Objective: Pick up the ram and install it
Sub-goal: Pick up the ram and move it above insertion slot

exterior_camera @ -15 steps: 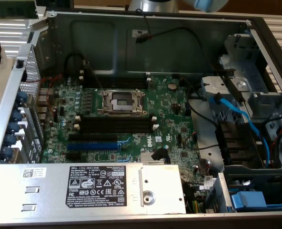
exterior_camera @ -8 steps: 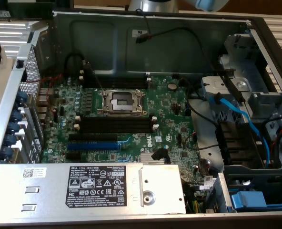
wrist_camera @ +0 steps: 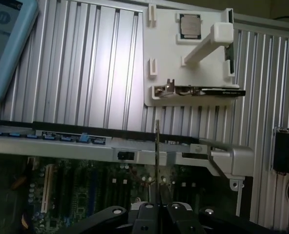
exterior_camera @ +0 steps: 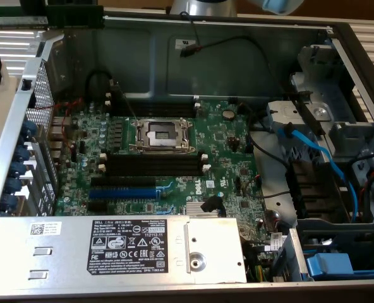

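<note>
Holding: gripped the ram (wrist_camera: pixel 157 151) between the narrow-set fingers of the gripper (wrist_camera: pixel 159 208); seen edge-on as a thin upright line rising out of the jaws.
Whereabouts of the ram: hung in the air in front of the case rim (wrist_camera: pixel 134 156), with the motherboard (wrist_camera: pixel 86 200) beyond; touched nothing but the fingers, as far as could be told.
Slots: lay side by side as long black slots (exterior_camera: pixel 155 165) just beside the CPU socket (exterior_camera: pixel 163 134), with white end clips (exterior_camera: pixel 205 168) at their ends; carried no stick.
Blue slot (exterior_camera: pixel 124 192): sat between the black slots and the power supply (exterior_camera: pixel 111 246); judged not the place for the ram.
Fixture: rested on the ribbed table (wrist_camera: pixel 86 63) outside the case as a white fixture (wrist_camera: pixel 164 58), with a square chip (wrist_camera: pixel 189 25) in it and a dark strip (wrist_camera: pixel 222 91) along one edge; could not be told what that strip was.
Step in hand, as judged: pick-up done; stood at the carry between fixture and board; install not yet begun.
Call of the next move, as judged: needed the ram's long edge set parallel with one black slot and centred over it, notch matched to the slot's key, end clips swung outward, and a straight, even press.
Risk, as judged: tilted entry could jam one end or strain the board.
</note>
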You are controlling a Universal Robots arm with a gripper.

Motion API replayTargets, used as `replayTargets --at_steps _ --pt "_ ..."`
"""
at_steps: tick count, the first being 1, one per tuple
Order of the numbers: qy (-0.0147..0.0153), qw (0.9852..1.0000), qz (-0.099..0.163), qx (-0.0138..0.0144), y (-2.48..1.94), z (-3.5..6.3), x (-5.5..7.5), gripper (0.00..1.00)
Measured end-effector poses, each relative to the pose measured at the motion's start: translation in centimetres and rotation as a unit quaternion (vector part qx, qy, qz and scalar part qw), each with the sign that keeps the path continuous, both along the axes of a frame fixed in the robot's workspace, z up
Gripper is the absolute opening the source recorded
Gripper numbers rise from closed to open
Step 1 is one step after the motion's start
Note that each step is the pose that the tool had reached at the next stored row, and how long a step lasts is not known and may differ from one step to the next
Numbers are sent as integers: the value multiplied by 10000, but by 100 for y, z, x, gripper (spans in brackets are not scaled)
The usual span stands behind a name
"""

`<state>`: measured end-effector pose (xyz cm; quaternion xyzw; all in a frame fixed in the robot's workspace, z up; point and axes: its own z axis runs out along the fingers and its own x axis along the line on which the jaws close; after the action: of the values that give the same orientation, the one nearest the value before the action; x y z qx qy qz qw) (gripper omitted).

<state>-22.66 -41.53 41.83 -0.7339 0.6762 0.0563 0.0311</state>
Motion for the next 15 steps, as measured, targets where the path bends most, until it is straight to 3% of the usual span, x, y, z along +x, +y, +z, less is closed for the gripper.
replayTargets --at_steps 15 --pt "0 10000 1 -7 0 0 684 12"
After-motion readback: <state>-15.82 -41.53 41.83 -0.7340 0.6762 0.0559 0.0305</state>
